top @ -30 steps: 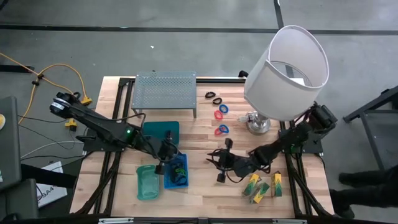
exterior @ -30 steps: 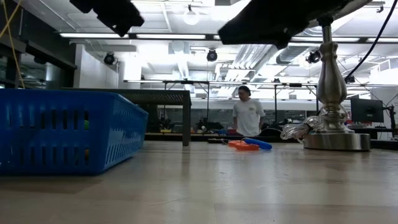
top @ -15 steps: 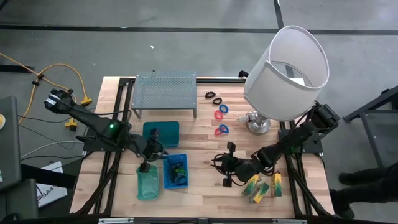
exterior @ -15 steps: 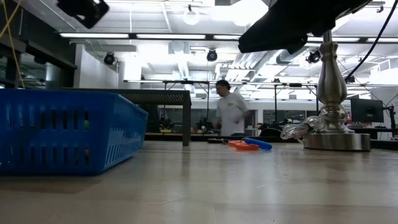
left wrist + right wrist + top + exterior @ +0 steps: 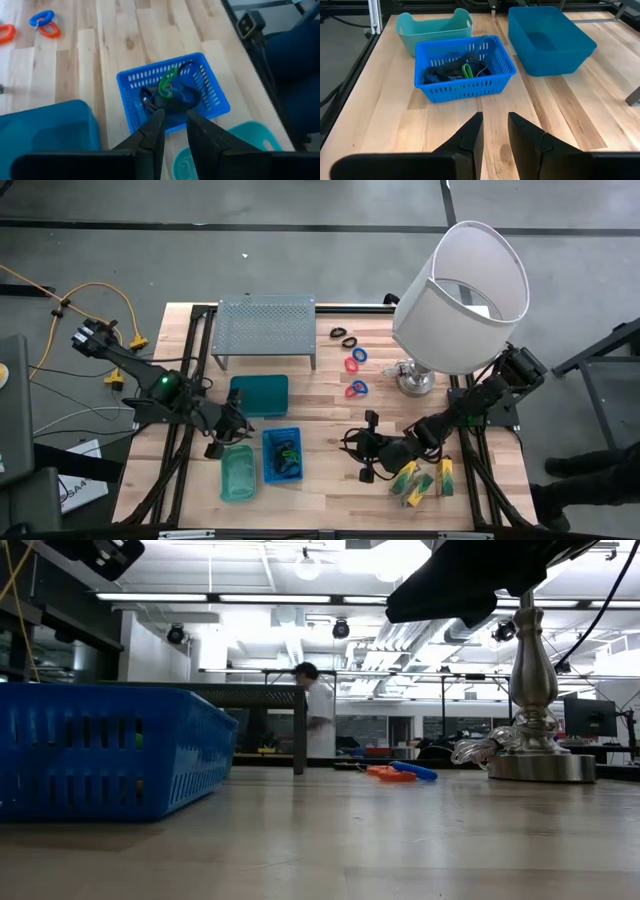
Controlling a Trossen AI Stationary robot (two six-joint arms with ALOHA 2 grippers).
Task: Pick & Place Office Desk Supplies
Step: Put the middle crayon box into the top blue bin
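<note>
Above table: claws (image 5: 173,131) (image 5: 494,131) narrowly parted, empty.

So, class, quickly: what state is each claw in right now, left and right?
Left claw: fingers slightly apart, holding nothing, above the table beside the blue basket.
Right claw: fingers slightly apart, holding nothing, over bare table.

Bare surface (image 5: 320,480) lies between the blue basket (image 5: 283,455) and the yellow-green packets (image 5: 420,480). The lamp (image 5: 455,300) and grey rack (image 5: 266,325) obstruct the far side.
</note>
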